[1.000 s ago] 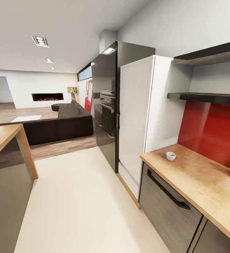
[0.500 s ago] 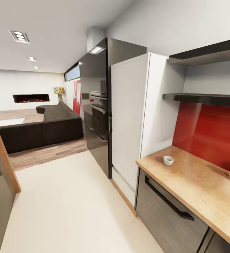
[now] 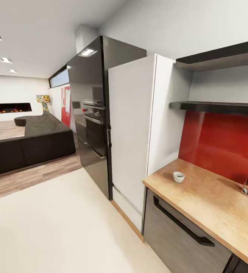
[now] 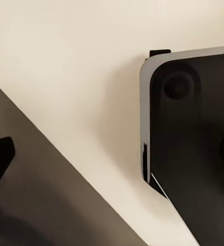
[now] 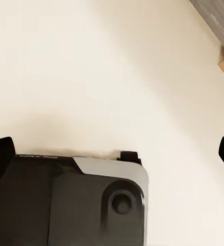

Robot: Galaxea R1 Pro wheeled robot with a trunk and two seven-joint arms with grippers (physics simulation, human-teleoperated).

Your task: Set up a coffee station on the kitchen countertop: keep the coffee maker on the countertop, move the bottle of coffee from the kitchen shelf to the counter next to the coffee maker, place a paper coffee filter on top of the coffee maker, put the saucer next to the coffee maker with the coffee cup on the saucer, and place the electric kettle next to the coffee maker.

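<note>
- An open-plan kitchen with a pale cream floor (image 3: pixel 63 227) runs back to a living area with wood flooring.
- At the far left, a long dark sofa (image 3: pixel 29 142) sits before a white wall with a glowing linear fireplace (image 3: pixel 8 108).
- Further right stands a tall glossy black cabinet with a built-in oven (image 3: pixel 91 129), and just beside it a tall white refrigerator (image 3: pixel 133 132).
- Right of the refrigerator, the light wood-look tabletop (image 3: pixel 211 204) tops grey cabinet fronts, one with a long black handle (image 3: pixel 180 222).
- The small white coffee cup (image 3: pixel 178 176) stands upright on this tabletop near its left end, nothing touching it.
- Behind is a glossy red backsplash (image 3: pixel 222 144); above it the thin dark grey lower wall shelf (image 3: pixel 214 107), with a matching upper shelf (image 3: pixel 218 57) higher up.
- The left wrist view looks down at cream floor and the robot's dark base (image 4: pixel 194 143); the right wrist view shows the same base (image 5: pixel 76 205).
- Dark finger tips (image 5: pixel 0 154) show at the frame edges, set wide: the jaws of both arms stand apart, holding nothing.
</note>
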